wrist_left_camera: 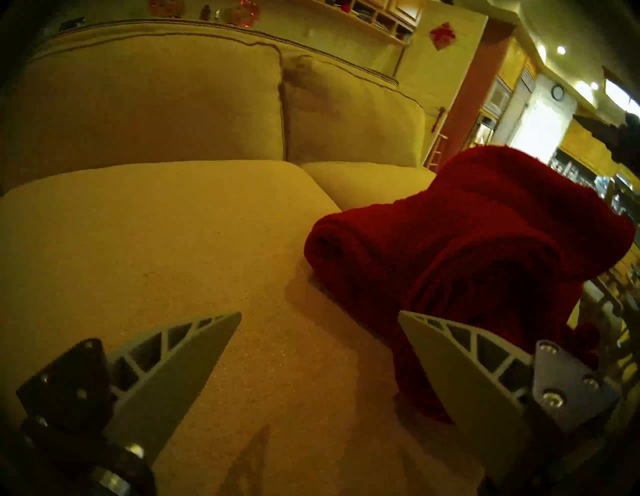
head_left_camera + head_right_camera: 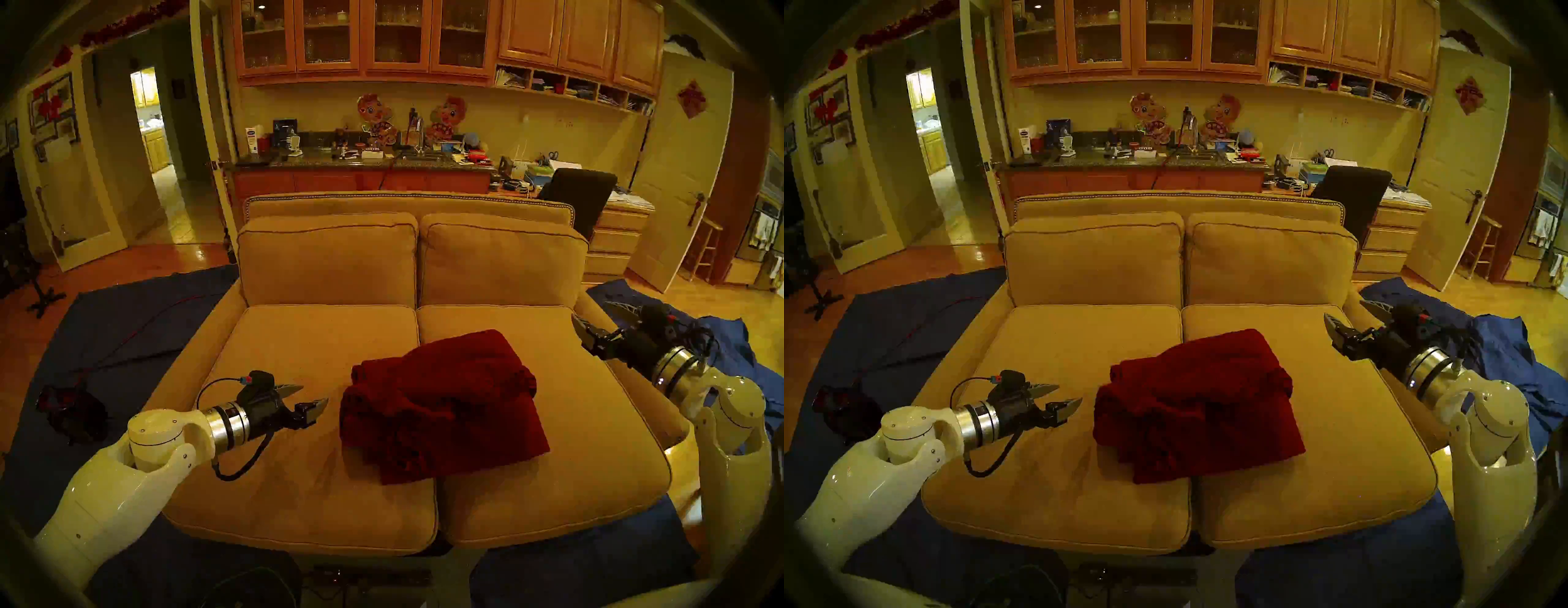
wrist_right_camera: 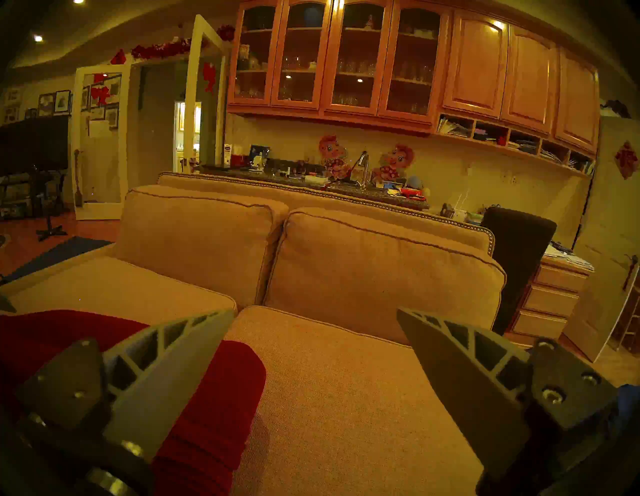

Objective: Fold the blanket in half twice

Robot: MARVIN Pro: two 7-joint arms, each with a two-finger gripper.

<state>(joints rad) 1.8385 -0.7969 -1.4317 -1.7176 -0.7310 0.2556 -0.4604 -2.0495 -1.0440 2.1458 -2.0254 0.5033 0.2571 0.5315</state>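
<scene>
Both arms flank the sofa (image 2: 322,348). Left gripper (image 2: 313,395) hangs over the sofa's left seat, jaws wide and empty, just short of the blanket (image 2: 445,407). That maroon blanket lies bunched in rough folds across the sofa's middle seam, mostly on the right seat. Right gripper (image 2: 596,316) hovers above the sofa's right arm, jaws wide, empty.

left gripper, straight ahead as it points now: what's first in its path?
Probably the blanket: the open left gripper aims at its near bunched edge, with only bare sofa cushion below. Depth is uncertain.
</scene>
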